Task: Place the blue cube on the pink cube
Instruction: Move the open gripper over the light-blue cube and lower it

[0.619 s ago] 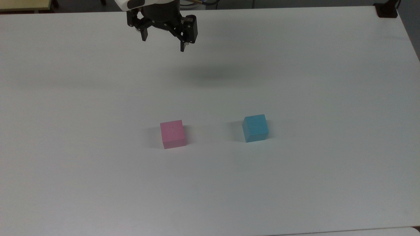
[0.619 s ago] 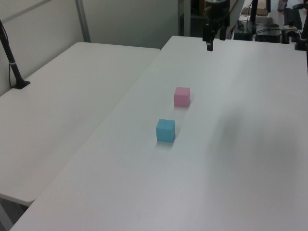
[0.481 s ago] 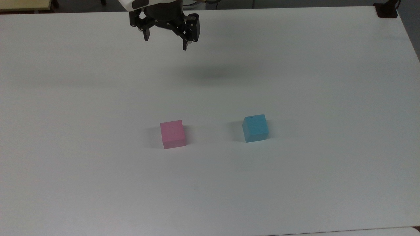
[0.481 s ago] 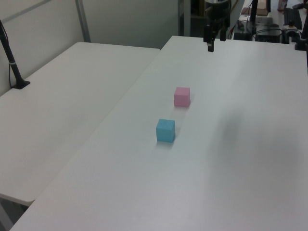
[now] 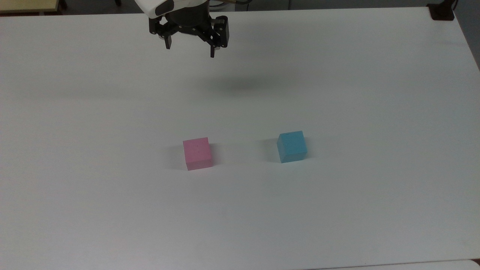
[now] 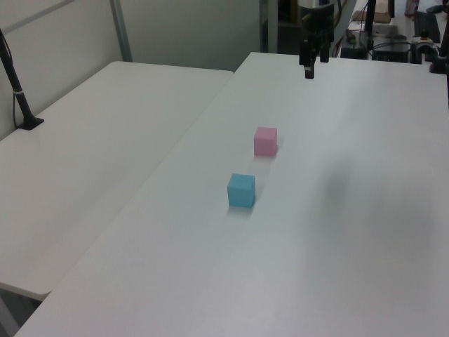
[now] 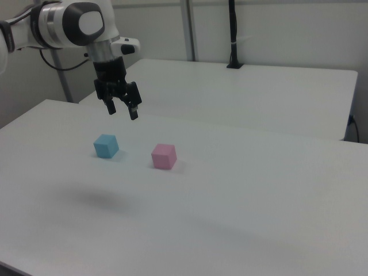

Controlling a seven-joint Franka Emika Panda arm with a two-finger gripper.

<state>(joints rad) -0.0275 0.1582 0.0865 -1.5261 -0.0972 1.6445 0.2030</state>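
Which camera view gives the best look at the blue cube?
The top view: the blue cube looks largest there, with its top and front faces plain. The left view shows it smaller, nearer than the pink cube; the right view shows it small too.

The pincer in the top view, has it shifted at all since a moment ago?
Yes. The pincer has drifted slightly toward the top view's right, judged against the pink cube, which has stayed put on the table. It hangs open and empty.

No readable text, label, brand, number or sign appears on the blue cube [image 5: 292, 146], the pink cube [image 5: 198, 153], the white table [image 5: 337, 210] or the robot arm [image 7: 69, 23].
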